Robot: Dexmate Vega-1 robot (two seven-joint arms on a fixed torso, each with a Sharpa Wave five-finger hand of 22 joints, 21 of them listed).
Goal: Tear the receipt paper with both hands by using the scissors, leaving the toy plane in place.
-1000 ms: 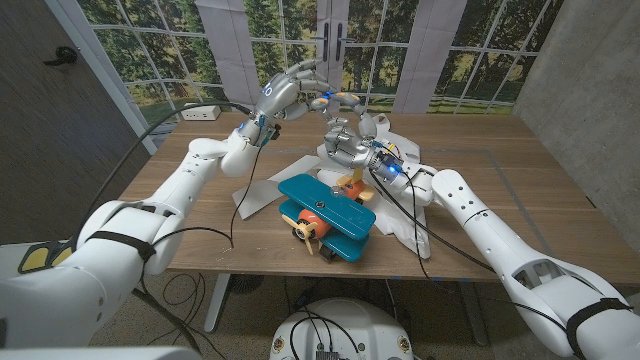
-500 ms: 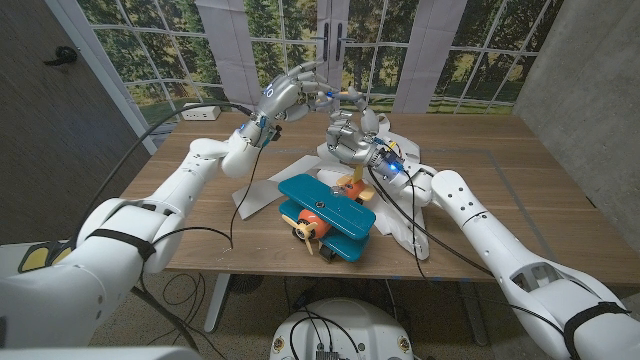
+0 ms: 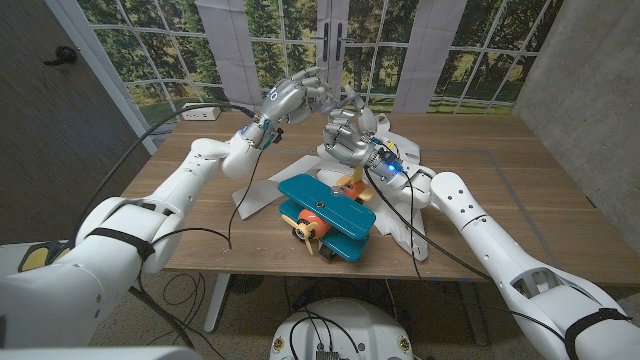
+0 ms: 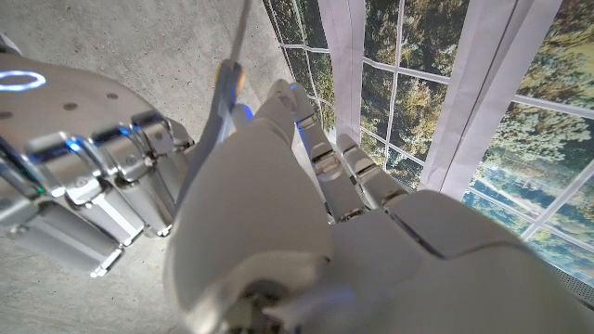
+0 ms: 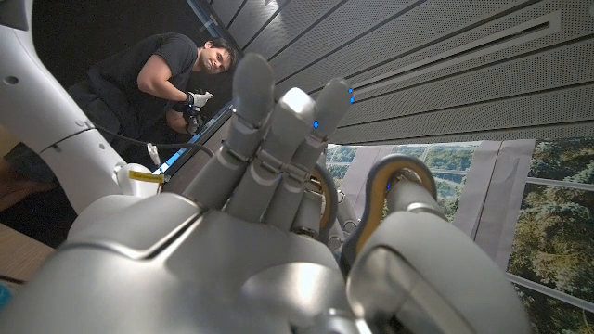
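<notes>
Nearest me, the teal and orange toy plane (image 3: 326, 222) sits at the near middle of the wooden table (image 3: 500, 190), untouched. Just behind it, crumpled white receipt paper (image 3: 405, 152) spreads rightward under my right arm. Above that, my right hand (image 3: 347, 135) is clenched around the grey-and-yellow-handled scissors (image 5: 390, 186); the loops show beside its fingers in the right wrist view. Just left and farther, my left hand (image 3: 292, 97) hovers raised, fingers curled; whether it pinches paper, I cannot tell. Judgement: the paper is light, limp and easily torn, so grip near an edge and pull taut.
</notes>
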